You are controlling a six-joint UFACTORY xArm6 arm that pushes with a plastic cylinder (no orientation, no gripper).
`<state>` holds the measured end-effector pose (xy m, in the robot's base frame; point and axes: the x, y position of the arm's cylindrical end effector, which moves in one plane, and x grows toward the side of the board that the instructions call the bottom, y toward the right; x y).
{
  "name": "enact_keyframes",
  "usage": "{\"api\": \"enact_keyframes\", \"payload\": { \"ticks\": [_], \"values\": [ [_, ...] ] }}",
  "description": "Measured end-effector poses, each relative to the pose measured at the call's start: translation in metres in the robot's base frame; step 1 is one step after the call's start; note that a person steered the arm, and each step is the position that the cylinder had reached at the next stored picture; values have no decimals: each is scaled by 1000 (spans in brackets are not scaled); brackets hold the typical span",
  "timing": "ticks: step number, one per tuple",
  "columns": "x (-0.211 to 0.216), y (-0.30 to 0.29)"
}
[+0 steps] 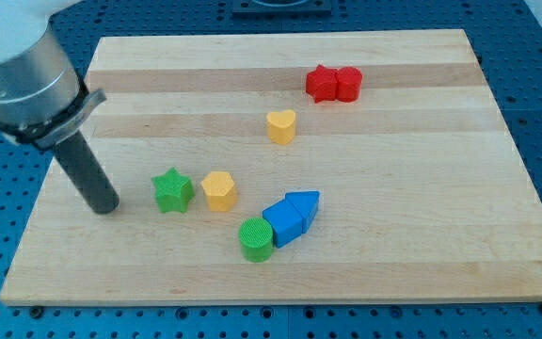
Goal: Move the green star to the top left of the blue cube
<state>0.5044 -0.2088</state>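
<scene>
The green star lies on the wooden board, left of centre. The blue cube sits lower and to the right, touching a blue triangular block on its upper right and a green cylinder on its lower left. A yellow hexagon block stands between the star and the cube. My tip rests on the board a short way to the left of the green star, apart from it.
A yellow heart block lies above the centre. A red star-like block and a red cylinder touch each other near the view's top right. The board's left edge is close to my tip.
</scene>
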Motion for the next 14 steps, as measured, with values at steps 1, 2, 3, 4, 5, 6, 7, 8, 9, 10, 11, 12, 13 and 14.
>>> {"api": "enact_keyframes", "payload": {
  "ticks": [1, 2, 3, 4, 5, 6, 7, 8, 9, 10, 11, 12, 13, 14],
  "values": [
    [-5, 29],
    [-1, 61],
    [-4, 94],
    [-4, 130],
    [-4, 151],
    [-8, 144],
    [-40, 129],
    [-54, 160],
    [-54, 191],
    [-49, 190],
    [-31, 189],
    [-29, 188],
    [-29, 185],
    [-33, 184]
  ]
}}
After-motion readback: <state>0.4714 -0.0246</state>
